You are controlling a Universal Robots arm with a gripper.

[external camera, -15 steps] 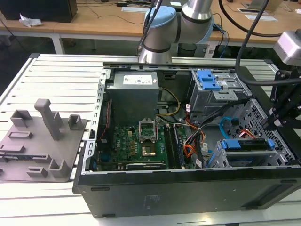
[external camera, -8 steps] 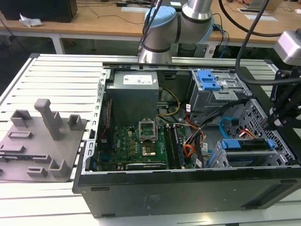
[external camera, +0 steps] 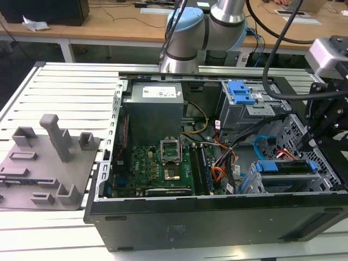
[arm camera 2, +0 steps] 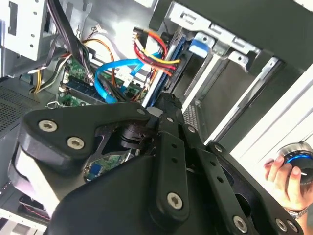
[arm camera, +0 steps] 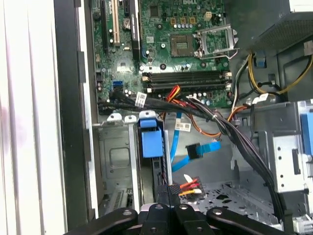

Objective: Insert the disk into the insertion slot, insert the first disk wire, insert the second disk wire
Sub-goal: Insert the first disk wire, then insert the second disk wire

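gripper (arm camera: 168, 195) jaws closed, empty, beside black plug of red-yellow disk wire (arm camera: 188, 185); disk (external camera: 285, 166) seated in insertion slot (external camera: 248, 183), just beside jaws, at their 8 o'clock in exterior view.

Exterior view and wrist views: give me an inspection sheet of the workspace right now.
Surface: slatted aluminium table carrying the open computer case.
Job's things: disk, blue carrier seated in the insertion slot.
Clutter: grey fixture plate on the exterior view's left.
Grippers: gripper above the case, close to the disk.
Cables: blue data cable, connector free; red-yellow power wires end loose near the disk.
Surroundings: person's hand on a blue-ringed knob; desks behind.
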